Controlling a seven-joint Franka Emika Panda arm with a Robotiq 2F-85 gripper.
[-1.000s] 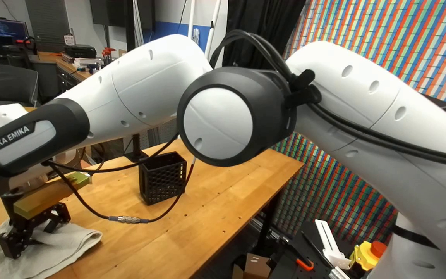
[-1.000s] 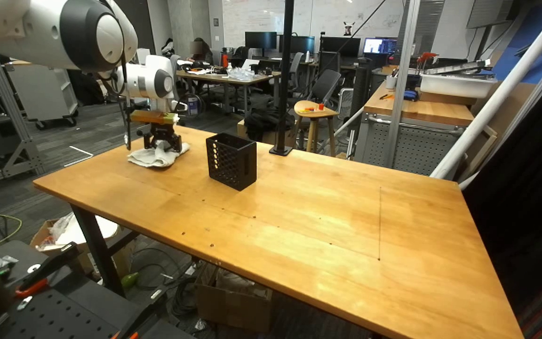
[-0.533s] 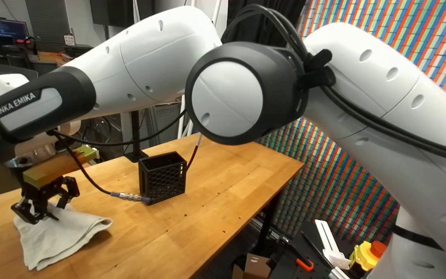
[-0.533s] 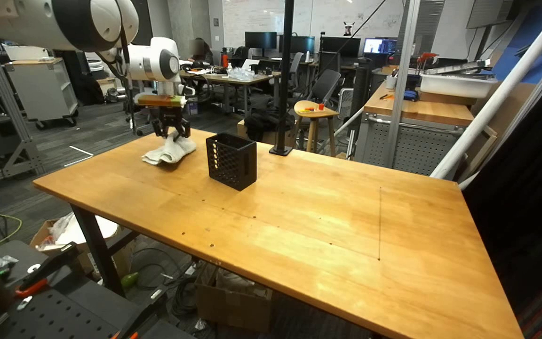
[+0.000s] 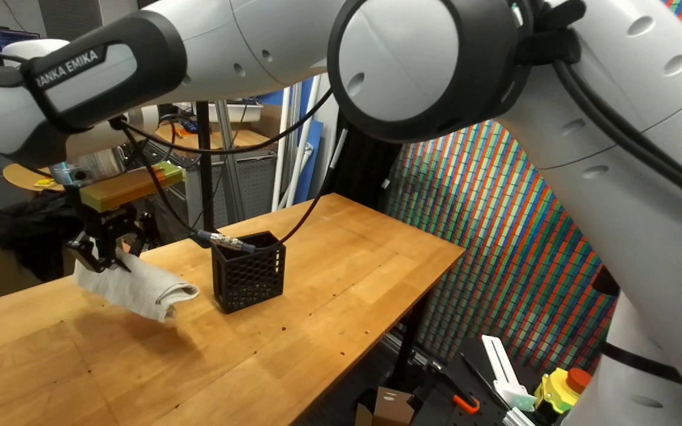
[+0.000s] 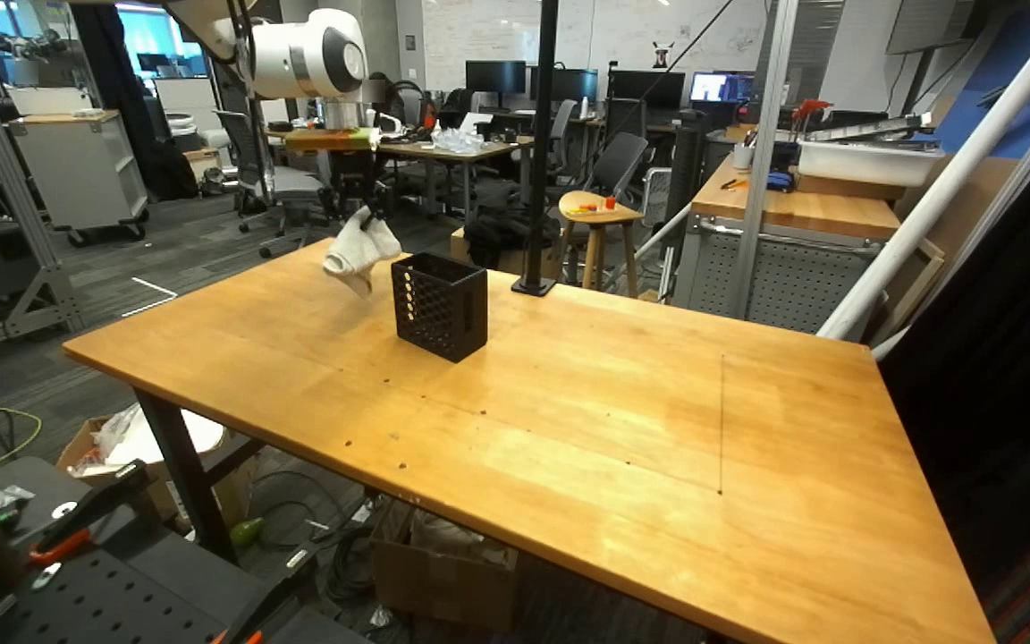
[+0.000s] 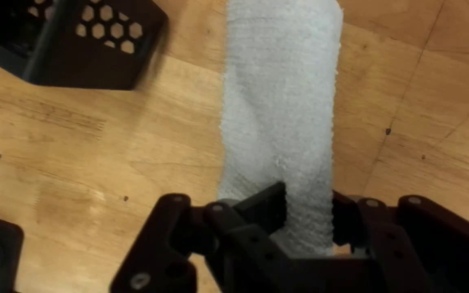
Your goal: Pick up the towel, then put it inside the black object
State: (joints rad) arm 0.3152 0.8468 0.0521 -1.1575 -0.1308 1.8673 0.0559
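Note:
The white towel (image 5: 140, 290) hangs folded in the air above the table, its shadow on the wood below it. My gripper (image 5: 110, 263) is shut on its upper part. In the wrist view, the towel (image 7: 279, 93) runs up the picture from between the dark fingers (image 7: 265, 207). The black object (image 6: 466, 313), a mesh basket with an open top, stands upright on the table; the towel (image 6: 358, 246) is beside it, apart from it. The wrist view has part of the basket's wall (image 7: 84, 61) at upper left. The basket's inside is mostly hidden.
A tall black pole (image 6: 544, 170) rises from the table edge behind the basket. In an exterior view, a cable connector (image 5: 225, 241) on the arm hangs in front of the basket's rim. The wooden table (image 6: 622, 447) extends well beyond the basket.
The arm has risen and moved towards the basket with the towel in its grip. The towel, which lay on the table a second ago, has come up off it. The basket has not moved.

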